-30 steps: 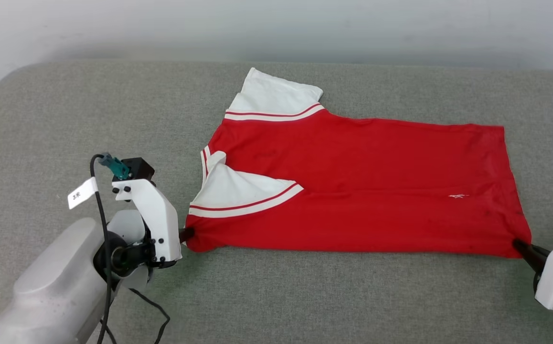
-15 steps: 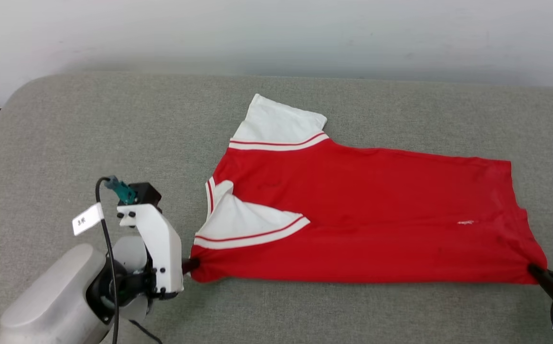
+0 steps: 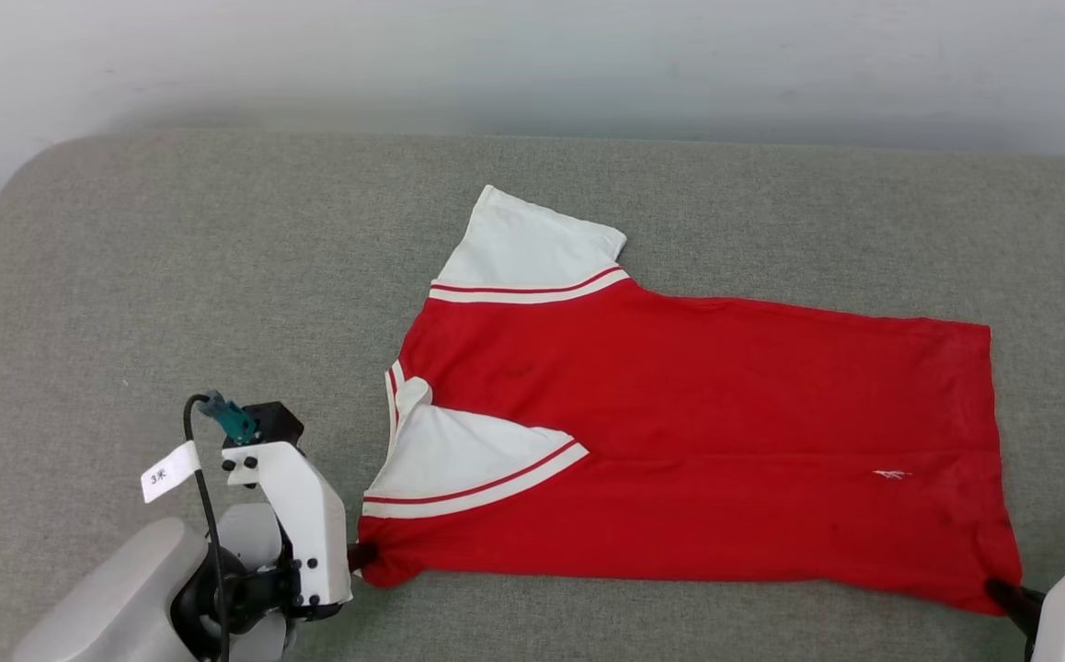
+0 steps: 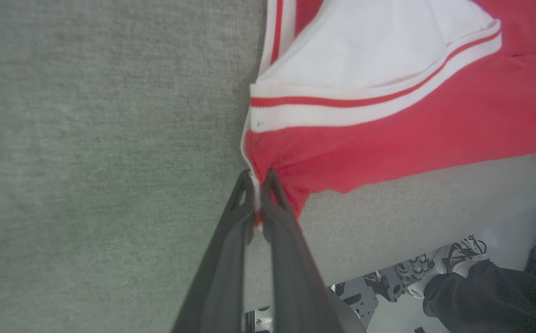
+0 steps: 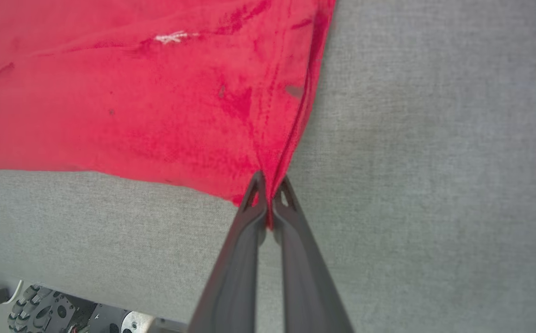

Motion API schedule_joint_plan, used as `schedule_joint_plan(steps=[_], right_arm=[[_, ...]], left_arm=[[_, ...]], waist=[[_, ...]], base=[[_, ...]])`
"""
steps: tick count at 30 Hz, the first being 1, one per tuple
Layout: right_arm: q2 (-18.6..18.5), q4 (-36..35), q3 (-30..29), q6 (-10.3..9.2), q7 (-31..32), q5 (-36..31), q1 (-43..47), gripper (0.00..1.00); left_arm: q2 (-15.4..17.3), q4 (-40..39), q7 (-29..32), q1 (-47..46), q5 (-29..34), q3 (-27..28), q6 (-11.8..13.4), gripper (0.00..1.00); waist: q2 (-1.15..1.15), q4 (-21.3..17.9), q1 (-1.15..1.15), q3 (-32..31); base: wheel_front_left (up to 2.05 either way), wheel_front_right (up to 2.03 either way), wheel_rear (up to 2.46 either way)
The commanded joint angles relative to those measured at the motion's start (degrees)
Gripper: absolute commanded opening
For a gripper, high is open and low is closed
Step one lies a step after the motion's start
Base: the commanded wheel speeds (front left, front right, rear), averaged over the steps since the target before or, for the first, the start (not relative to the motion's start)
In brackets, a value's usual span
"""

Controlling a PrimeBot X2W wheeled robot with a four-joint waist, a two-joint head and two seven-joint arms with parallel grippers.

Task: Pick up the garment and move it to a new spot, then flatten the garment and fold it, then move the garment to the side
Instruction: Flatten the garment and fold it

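Garment [image 3: 698, 432] lies flat on the grey pad [image 3: 174, 276], near side. The left gripper [image 3: 362, 556] pinches its near-left corner and the right gripper [image 3: 1002, 588] pinches the near-right hem corner, likely to tension that edge for folding.

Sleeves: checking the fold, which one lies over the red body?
The near sleeve, by the left gripper; the far sleeve sticks out onto the grey surface.

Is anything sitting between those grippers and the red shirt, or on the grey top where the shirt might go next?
Nothing visible. The left gripper and the right gripper are each shut on a near corner of the garment, with no gap between. Around it the grey padded surface shows no other object.
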Motion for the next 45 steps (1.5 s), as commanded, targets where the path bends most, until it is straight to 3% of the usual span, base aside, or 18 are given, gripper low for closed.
schedule_joint_plan(steps=[1, 6, 7, 8, 9, 10, 11, 13, 15, 16, 23, 30, 36, 45], right_arm=[[0.3, 0.3, 0.2, -0.05, -0.4, 0.1, 0.4, 0.0], [0.4, 3.3, 1.4, -0.05, -0.7, 0.5, -0.6, 0.0], [0.3, 3.7, 1.4, -0.05, -1.0, 0.5, -0.9, 0.0], [0.4, 4.0, 1.4, -0.05, -1.3, 1.0, -1.2, 0.02], [0.4, 4.4, 1.5, -0.05, -1.4, 1.2, -1.3, 0.13], [0.2, 4.7, 1.6, -0.05, -1.5, 1.5, -1.3, 0.26], [0.3, 4.9, 1.5, -0.05, -1.5, 1.9, -1.4, 0.37], [0.3, 5.2, 1.3, -0.05, -1.0, 2.7, -1.3, 0.46], [0.3, 4.8, 0.8, -0.05, -1.6, 3.3, -1.3, 0.91], [0.5, 4.6, 0.6, -0.05, -1.4, 3.6, -1.2, 1.0], [0.1, 0.0, -0.9, -0.05, -0.6, 6.2, -1.2, 1.0], [0.7, -5.1, -1.8, -0.05, 0.6, 6.2, -2.6, 1.0], [1.0, -6.3, -1.2, -0.05, 0.1, 5.7, -4.2, 1.0], [1.8, -7.1, 1.1, -0.05, -2.7, 5.9, -7.7, 1.0]], left_arm=[[-0.2, 0.6, -0.2, 0.6, 0.0, 0.0, -0.1, 0.0], [-1.0, 3.4, -1.0, 1.0, -0.5, 0.2, -1.0, 0.0], [-1.2, 3.8, -1.2, 1.0, -0.7, 0.3, -1.0, 0.08], [-1.5, 4.2, -1.6, 1.1, -0.9, 0.7, -1.0, 0.39], [-1.6, 4.5, -1.8, 1.1, -0.9, 0.7, -0.9, 0.55], [-1.8, 4.6, -1.9, 1.1, -0.8, 0.6, -1.3, 0.91], [-2.0, 4.8, -2.0, 1.3, -1.1, 0.7, -1.7, 1.0], [-1.8, 4.9, -2.4, 1.2, -1.1, 1.1, -1.6, 1.0], [-1.0, 4.7, -2.6, 0.8, -0.8, 1.3, -1.2, 1.0], [-0.7, 4.3, -2.6, 0.5, -0.9, 1.6, -1.2, 1.0], [3.7, -0.1, -1.2, -3.3, -1.2, 4.7, -0.1, 1.0], [5.9, -2.2, -2.0, -8.9, 0.4, 7.4, 1.3, 1.0], [6.1, 0.5, -0.3, -15.3, 3.5, 6.4, 0.9, 1.0], [7.4, 6.3, 1.6, -26.3, 7.0, 6.6, -1.6, 1.0]], waist=[[0.0, 0.0, 0.0, 0.1], [0.0, -0.2, 0.0, 0.4], [0.0, -0.2, 0.0, 0.4], [0.0, -0.2, 0.0, 0.4], [0.0, -0.2, 0.0, 0.3], [0.0, -0.1, 0.0, 0.3], [0.0, -0.1, 0.0, 0.2], [0.0, 0.0, 0.0, 0.0], [0.0, 0.0, 0.0, -0.1], [0.0, 0.0, 0.0, -0.2], [0.0, -0.9, 0.0, -0.6], [0.0, -3.6, 0.0, 0.2], [0.0, -7.4, 0.0, 2.5], [0.0, -15.5, 0.0, 9.2]], base=[[0.0, 0.0, 0.0], [0.0, 0.0, 0.0], [0.0, 0.0, 0.0], [0.0, 0.0, 0.0], [0.0, 0.0, 0.0], [0.0, 0.0, 0.0], [0.0, 0.0, 0.0], [0.0, 0.0, 0.0], [0.0, 0.0, 0.0], [0.0, 0.0, 0.0], [0.0, 0.0, 0.0], [0.0, 0.0, 0.0], [0.0, 0.0, 0.0], [0.0, 0.0, 0.0]])
